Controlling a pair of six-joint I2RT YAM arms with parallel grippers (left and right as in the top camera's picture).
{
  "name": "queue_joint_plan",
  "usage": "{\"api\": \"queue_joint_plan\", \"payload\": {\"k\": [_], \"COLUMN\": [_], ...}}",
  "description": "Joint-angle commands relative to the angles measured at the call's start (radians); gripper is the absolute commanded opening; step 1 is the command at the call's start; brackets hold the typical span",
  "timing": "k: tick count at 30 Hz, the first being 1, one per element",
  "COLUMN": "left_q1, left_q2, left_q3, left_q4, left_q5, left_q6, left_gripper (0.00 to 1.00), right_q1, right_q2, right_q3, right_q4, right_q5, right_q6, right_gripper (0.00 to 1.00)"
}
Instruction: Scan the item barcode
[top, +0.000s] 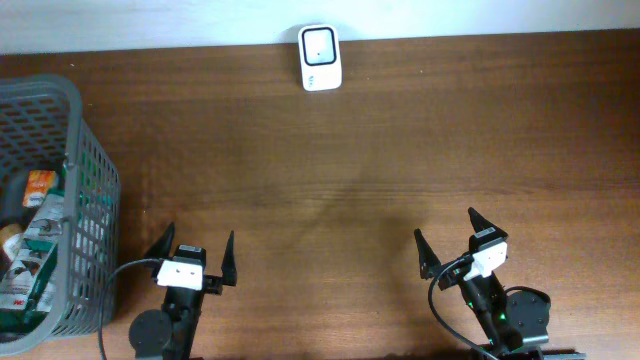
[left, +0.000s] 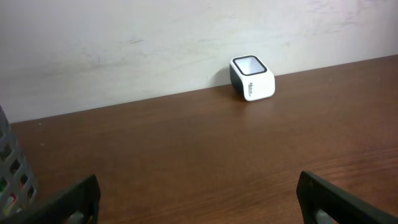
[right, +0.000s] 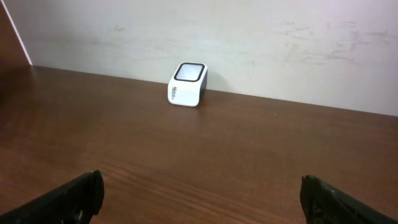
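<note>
A white barcode scanner (top: 320, 57) with a dark glass top stands at the table's far edge by the wall; it also shows in the left wrist view as the scanner (left: 252, 78) and in the right wrist view as the scanner (right: 187, 84). Packaged items (top: 35, 235) lie in a grey basket (top: 95, 190) at the left; no barcode is readable. My left gripper (top: 195, 255) is open and empty near the front edge, just right of the basket. At the front right my right gripper (top: 447, 237) is likewise open and empty.
The brown wooden table (top: 350, 170) runs back to a white wall (left: 155, 37). The basket's corner (left: 12, 168) shows at the left of the left wrist view. Black cables (top: 440, 300) trail by the arm bases.
</note>
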Motion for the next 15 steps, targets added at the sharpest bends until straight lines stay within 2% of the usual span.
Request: {"api": "queue_joint_plan", "payload": {"k": [1,15], "left_q1": [-0.005,-0.004], "left_q2": [-0.006,-0.006], "left_q3": [-0.003,-0.002], "left_q4": [-0.008,0.004], "left_q5": [-0.017,-0.032], "left_q6": [0.016,0.012], "left_gripper": [0.99,0.99], "right_q1": [-0.005,-0.005], "right_q2": [-0.005,-0.005], "right_q3": [0.003,0.003], "right_q4": [-0.018,-0.018], "right_q5": [0.001,0.001], "right_q6": [-0.003,-0.003], "right_gripper": [0.98,0.98]}}
